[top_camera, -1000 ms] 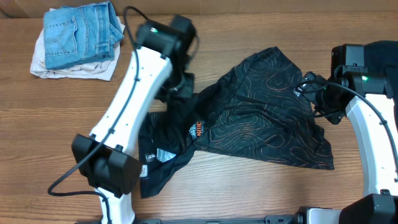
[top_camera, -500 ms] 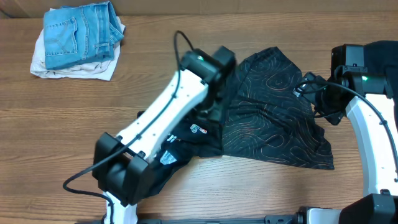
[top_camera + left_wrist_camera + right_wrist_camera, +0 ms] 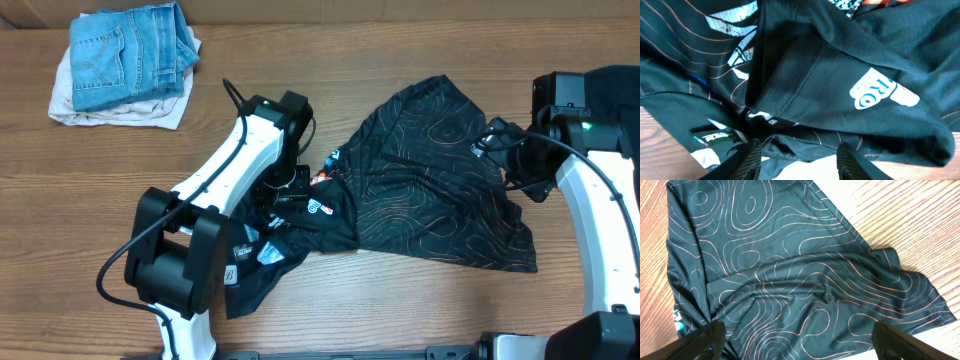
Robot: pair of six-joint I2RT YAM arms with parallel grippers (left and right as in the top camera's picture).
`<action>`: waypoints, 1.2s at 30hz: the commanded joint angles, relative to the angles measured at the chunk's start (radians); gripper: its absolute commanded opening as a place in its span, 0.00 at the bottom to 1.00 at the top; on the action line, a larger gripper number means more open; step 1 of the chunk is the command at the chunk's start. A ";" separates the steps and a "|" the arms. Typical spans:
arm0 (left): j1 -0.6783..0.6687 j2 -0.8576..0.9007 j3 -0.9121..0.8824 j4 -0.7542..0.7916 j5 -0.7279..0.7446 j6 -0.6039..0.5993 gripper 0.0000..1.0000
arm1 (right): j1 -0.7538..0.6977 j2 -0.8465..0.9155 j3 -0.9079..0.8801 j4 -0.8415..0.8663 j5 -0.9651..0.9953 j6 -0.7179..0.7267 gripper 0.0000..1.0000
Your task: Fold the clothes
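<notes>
One black jersey (image 3: 430, 200) lies mid-counter (image 3: 100, 180), bunched beneath the left hand (image 3: 797, 160), fingers spread, where the wrist view shows a white logo (image 3: 875, 92) lettered "RO", while the right hand (image 3: 800, 340), likewise spread, hovers over its flat contour-lined side.

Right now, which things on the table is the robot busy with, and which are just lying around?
Part of the job:
black jersey with orange lines, half bunched up
left gripper, open over the jersey
right gripper, open above it

Just lying about:
blue jeans, in the far left corner
pale cloth under the jeans
</notes>
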State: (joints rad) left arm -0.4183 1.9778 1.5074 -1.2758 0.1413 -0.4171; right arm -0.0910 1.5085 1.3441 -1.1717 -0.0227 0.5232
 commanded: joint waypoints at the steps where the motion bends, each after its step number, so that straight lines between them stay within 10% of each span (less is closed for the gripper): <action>1: 0.020 -0.019 -0.027 0.037 -0.023 -0.017 0.53 | -0.004 0.001 -0.003 0.002 -0.006 -0.003 0.97; 22: 0.077 0.024 -0.098 0.193 -0.005 0.037 0.47 | -0.004 0.001 -0.003 -0.004 -0.006 -0.004 0.97; 28: 0.077 0.059 -0.097 0.192 0.036 0.048 0.04 | -0.004 0.001 -0.003 -0.003 -0.005 -0.004 0.97; 36: 0.099 0.058 0.076 0.135 0.031 0.091 0.04 | -0.004 0.001 -0.003 0.037 -0.005 -0.003 0.97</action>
State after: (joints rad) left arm -0.3393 2.0296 1.4654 -1.1305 0.1616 -0.3641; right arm -0.0910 1.5085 1.3441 -1.1465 -0.0231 0.5224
